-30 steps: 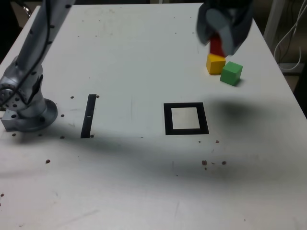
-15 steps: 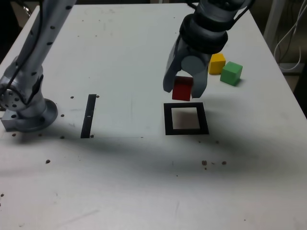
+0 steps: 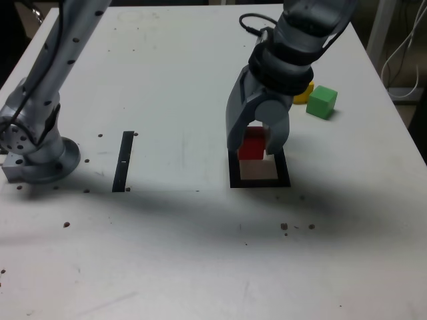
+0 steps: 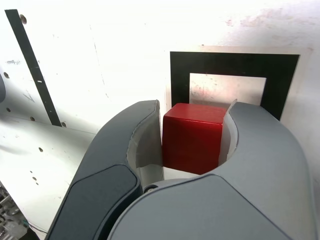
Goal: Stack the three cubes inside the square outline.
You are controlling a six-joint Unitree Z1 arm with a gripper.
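Observation:
My gripper [image 3: 253,148] is shut on the red cube [image 3: 252,146], which shows between the grey fingers [image 4: 145,140] as a red block [image 4: 192,136]. The cube hangs low over the far edge of the square outline [image 3: 233,175], whose black frame [image 4: 180,75] and white centre lie just beyond it in the wrist view. Whether the cube touches the table I cannot tell. The green cube [image 3: 321,101] rests at the far right in the exterior view. Beside it a sliver of the yellow cube [image 3: 305,93] peeks out from behind the arm.
A straight black strip [image 3: 124,161] lies at the exterior view's left, also visible in the wrist view [image 4: 31,65]. The arm's grey base [image 3: 37,150] stands at the left edge. White cables [image 3: 407,40] hang past the table's far right corner. Small dark specks [image 3: 285,227] dot the white table.
The gripper has carried the red cube from beside the yellow and green cubes toward the camera and down, so it now sits low over the square outline.

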